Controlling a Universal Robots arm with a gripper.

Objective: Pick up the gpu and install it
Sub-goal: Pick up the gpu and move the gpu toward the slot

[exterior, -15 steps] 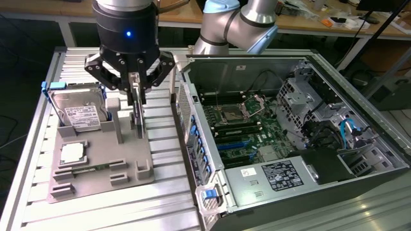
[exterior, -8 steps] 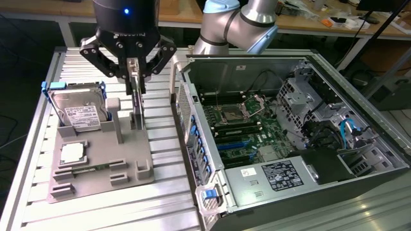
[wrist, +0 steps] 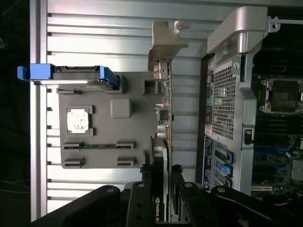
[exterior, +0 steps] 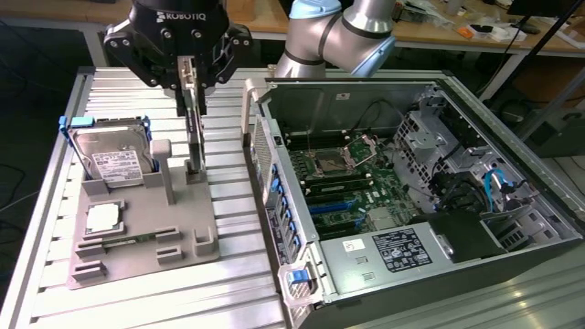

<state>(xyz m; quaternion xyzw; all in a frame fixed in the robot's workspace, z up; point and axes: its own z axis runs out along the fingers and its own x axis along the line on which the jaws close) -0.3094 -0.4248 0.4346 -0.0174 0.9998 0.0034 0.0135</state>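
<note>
The gpu [exterior: 194,133] stands on edge, seen as a thin upright card with its lower end at the slot of the grey holder [exterior: 188,226]. My gripper [exterior: 189,86] is above it, fingers pressed on either side of its upper part. In the wrist view the gpu [wrist: 164,109] runs edge-on away from the camera, and its silvery end bracket [wrist: 164,41] is at the far end. My gripper [wrist: 161,174] is shut on the card, with a black finger [wrist: 146,177] on each face. The open computer case [exterior: 402,192] lies to the exterior view's right.
On the grey holder [wrist: 128,156] rest a silver hard drive in a blue frame [exterior: 109,161], a square processor chip [exterior: 103,218] and a narrow memory stick [exterior: 128,240]. The case's perforated rear wall [wrist: 222,104] is close beside the card. Blue slots [exterior: 340,205] show on the motherboard.
</note>
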